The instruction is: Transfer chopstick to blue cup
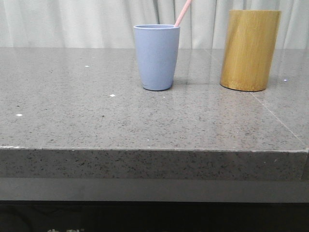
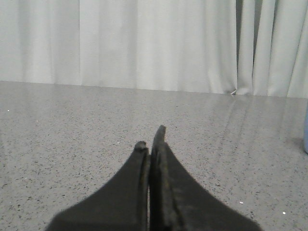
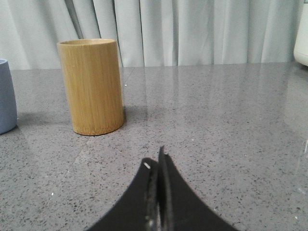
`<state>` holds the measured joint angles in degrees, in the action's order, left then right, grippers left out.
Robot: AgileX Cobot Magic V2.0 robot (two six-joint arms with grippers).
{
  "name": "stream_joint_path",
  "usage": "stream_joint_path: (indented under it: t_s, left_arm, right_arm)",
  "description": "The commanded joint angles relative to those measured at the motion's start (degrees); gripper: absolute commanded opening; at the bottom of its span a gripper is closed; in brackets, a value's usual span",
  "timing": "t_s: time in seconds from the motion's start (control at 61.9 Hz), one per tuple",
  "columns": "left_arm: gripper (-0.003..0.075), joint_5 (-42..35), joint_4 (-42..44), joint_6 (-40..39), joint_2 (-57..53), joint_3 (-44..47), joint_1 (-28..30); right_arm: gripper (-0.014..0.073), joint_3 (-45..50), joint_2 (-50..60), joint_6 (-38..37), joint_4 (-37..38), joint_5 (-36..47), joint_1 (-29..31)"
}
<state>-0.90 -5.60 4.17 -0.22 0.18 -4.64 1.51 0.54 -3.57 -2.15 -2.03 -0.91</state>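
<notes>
Front view has the chopstick (image 1: 183, 13) already standing in the blue cup (image 1: 156, 57), its pink shaft leaning out over the rim toward the right and running off the top of the picture. The cup sits upright on the grey tabletop (image 1: 96, 121), with the bamboo holder (image 1: 250, 50) well apart to its right. By the look of it, the transfer itself is done, and what remains is keeping clear.

Over on the left wrist view, the left tool (image 2: 150, 139) is pressed closed on nothing, fingertips together low over bare stone, a sliver of blue at the far edge. The right tool (image 3: 156, 163) is likewise closed and empty, with the holder standing ahead of it and the cup's side to the left of it.

To finish well, both arms should probably pull back low and straight, away from the cup. That leaning stick is the hazard: a brush against its upper end could tip the light cup or flick the stick out.
</notes>
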Motion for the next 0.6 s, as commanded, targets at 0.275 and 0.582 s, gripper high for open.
stream_joint_path:
  t_s: [0.275, 0.582]
  left_arm:
    - [-0.0019, -4.51, -0.61, -0.31, -1.36, 0.71, -0.06]
    - [-0.0019, -4.51, -0.61, -0.31, -1.36, 0.71, -0.06]
  right_arm:
    - [-0.0067, -0.18, 1.29, 4.57, -0.31, 6.04, 0.24]
    - [-0.0067, -0.18, 1.29, 4.58, -1.23, 6.19, 0.28]
